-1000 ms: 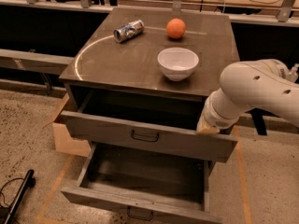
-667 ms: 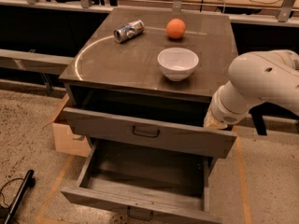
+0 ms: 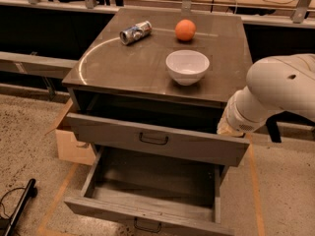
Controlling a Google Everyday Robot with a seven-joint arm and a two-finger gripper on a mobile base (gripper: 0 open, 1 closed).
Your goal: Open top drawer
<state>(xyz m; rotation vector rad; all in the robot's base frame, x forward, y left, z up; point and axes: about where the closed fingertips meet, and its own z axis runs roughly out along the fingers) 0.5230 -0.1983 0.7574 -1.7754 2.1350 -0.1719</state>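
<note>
Plainly, in the camera view the top drawer [image 3: 197, 147] stands partly pulled out under the tabletop [image 3: 123, 70]. Its flat grey-brown front carries a small black handle [image 3: 153, 138] at the centre, and its inside is dark. The gripper [image 3: 230, 128] sits at the drawer's right end, just above the front's top edge; how its jaws stand cannot be told. The lower drawer [image 3: 147, 213] is out farther.

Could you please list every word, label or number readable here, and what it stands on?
None can be read.
The silver drink can lying on the grey-brown cabinet top bears print too small to read.
The gripper, at the open top drawer's right end, shows no marking.
</note>
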